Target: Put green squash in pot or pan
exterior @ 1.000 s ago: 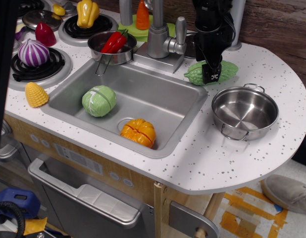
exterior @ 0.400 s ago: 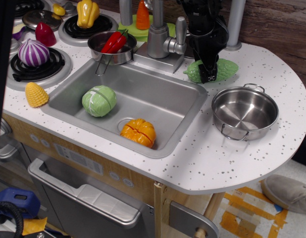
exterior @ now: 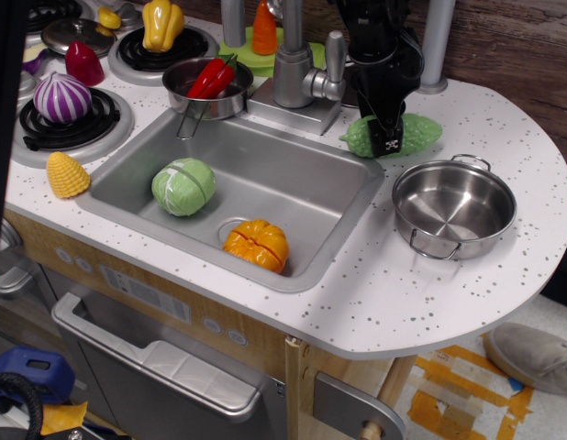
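The green squash point(exterior: 419, 134) is a bumpy light-green toy lying on the white counter behind the pan, to the right of the tap. My gripper point(exterior: 387, 137) has come down over its middle with the jaws astride it. The front finger point(exterior: 390, 143) presses on the near side and the back finger is hidden. The squash rests on the counter in my grip. The empty steel pan point(exterior: 453, 206) with two handles stands just in front and to the right of the squash.
The sink point(exterior: 293, 183) holds a round green cabbage ball point(exterior: 183, 186) and an orange pumpkin point(exterior: 257, 246). The tap point(exterior: 297, 69) stands to my left. A small pot point(exterior: 206, 90) with a red pepper, burners with toy vegetables, and a corn cob point(exterior: 68, 174) are further left.
My gripper has come down slightly over the squash and settled on it. The squash has hardly moved on the counter. The pan has not moved.
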Motion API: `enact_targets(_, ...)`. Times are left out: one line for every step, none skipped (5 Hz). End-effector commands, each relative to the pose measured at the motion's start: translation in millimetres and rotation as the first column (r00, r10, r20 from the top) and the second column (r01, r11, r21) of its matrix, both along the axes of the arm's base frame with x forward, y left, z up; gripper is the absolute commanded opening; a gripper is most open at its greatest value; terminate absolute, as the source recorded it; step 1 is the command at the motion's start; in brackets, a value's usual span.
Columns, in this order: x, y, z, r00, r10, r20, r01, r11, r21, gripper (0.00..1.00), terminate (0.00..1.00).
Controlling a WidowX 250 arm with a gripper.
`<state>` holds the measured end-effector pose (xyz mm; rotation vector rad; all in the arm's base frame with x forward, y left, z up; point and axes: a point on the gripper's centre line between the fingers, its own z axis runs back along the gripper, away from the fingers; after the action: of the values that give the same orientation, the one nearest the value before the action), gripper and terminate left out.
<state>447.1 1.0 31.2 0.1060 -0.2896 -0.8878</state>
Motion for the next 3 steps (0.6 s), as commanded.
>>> enact_targets(1,-7,87,1.000,0.005,0.026,-0.006,0.999,0.035,0.00,0.00)
enact_targets(-26,-21,92,0.999,0.033,-0.020,-0.033,0.999,0.004,0.00,0.00)
enact_targets(-50,-44,84,0.996,0.073,-0.057,-0.076,0.996,-0.044,0.00,0.00)
